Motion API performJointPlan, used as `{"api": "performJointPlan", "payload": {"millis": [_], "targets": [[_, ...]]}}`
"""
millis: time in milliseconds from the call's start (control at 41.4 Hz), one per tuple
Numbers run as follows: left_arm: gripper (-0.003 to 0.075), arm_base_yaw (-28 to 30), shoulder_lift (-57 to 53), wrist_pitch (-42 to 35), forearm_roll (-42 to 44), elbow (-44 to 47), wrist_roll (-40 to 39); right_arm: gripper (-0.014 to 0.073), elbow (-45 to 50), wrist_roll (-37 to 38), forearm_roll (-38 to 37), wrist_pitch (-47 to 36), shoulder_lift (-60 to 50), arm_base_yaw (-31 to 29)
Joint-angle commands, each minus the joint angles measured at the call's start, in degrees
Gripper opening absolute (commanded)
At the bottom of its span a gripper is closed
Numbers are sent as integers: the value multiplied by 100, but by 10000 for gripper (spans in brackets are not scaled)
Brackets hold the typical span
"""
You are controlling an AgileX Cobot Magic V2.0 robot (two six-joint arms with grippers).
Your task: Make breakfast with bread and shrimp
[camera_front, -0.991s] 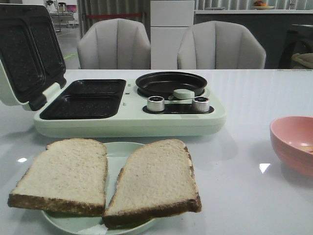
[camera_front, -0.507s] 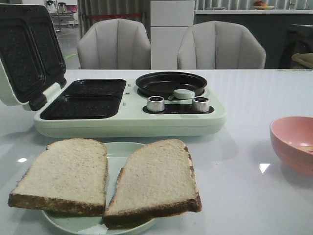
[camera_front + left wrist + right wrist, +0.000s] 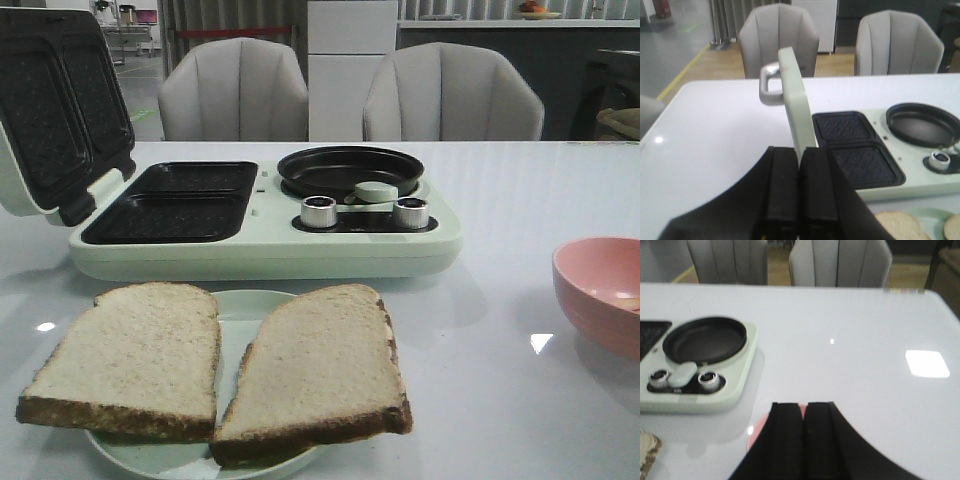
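Two bread slices, left [image 3: 130,360] and right [image 3: 315,370], lie side by side on a pale green plate [image 3: 232,305] at the table's front. Their edges also show in the left wrist view [image 3: 897,225] and the right wrist view [image 3: 646,450]. A small orange sliver [image 3: 627,298] lies in the pink bowl [image 3: 600,290]; I cannot tell whether it is the shrimp. My left gripper [image 3: 799,155] is shut and empty, near the raised lid [image 3: 796,105]. My right gripper [image 3: 804,407] is shut and empty above the pink bowl [image 3: 754,437]. Neither gripper shows in the front view.
A pale green breakfast maker [image 3: 270,250] stands behind the plate, its lid [image 3: 50,110] open at the left over two dark sandwich plates [image 3: 175,200]. A round black pan [image 3: 348,168], a green knob [image 3: 375,190] and two metal dials [image 3: 318,211] are on its right. Two chairs stand beyond the table.
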Motion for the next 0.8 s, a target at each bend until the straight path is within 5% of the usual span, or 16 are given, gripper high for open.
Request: {"api": "performJointPlan", "payload": {"millis": [0,435,652,773], "targets": [[101,0,221,-185,-17,-37,-23,7,-173,-19,38,-126,423,13],[126,0,397,-171,116,361,-2,25,-169,-19,20,91,1223,13],[506,-121,397,-115,430,361,33,405,-169,-24,9,90,1223,13],[543,-694,397,-14,430,361,668,522,-169,-24,9,56,1223,13]]}}
